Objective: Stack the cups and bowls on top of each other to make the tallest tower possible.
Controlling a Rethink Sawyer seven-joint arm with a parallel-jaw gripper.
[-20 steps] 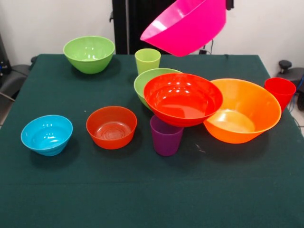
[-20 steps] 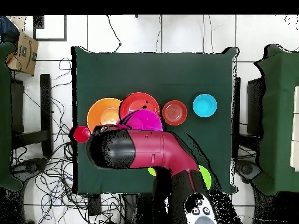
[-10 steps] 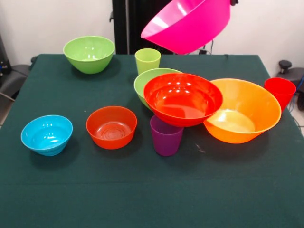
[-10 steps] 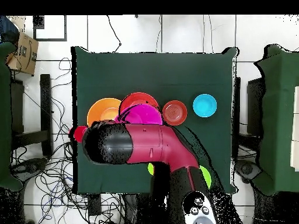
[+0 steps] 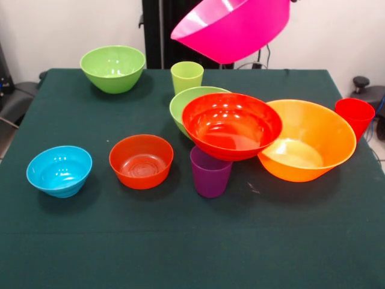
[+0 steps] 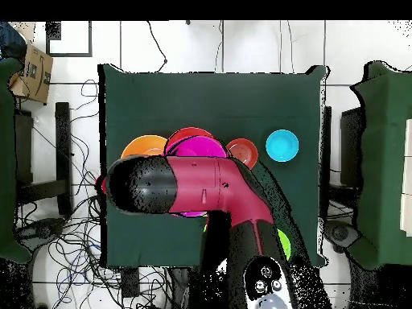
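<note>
The large pink bowl (image 5: pixel 234 27) hangs tilted high above the back of the table, its opening turned to the upper left. Only a dark tip of my gripper (image 5: pixel 292 2) shows at the bowl's upper right rim, shut on it. Below, a red-orange bowl (image 5: pixel 231 125) leans on a lime green bowl (image 5: pixel 182 103), beside the large orange bowl (image 5: pixel 310 141). A purple cup (image 5: pixel 210 174) stands in front of them. The lime cup (image 5: pixel 187 76) and the red cup (image 5: pixel 355 115) stand apart. Overhead, my arm (image 6: pixel 185 187) covers most of the pink bowl (image 6: pixel 195 147).
A second lime green bowl (image 5: pixel 113 68) sits at the back left. A small orange-red bowl (image 5: pixel 141 161) and a blue bowl (image 5: pixel 59 170) sit on the green tablecloth (image 5: pixel 192 241) at the front left. Cables and a cardboard box (image 6: pixel 30 72) lie beside the table.
The pink bowl has risen a little and drifted left in the front view. Overhead, the arm has swung farther over the table and now covers more of the bowls.
</note>
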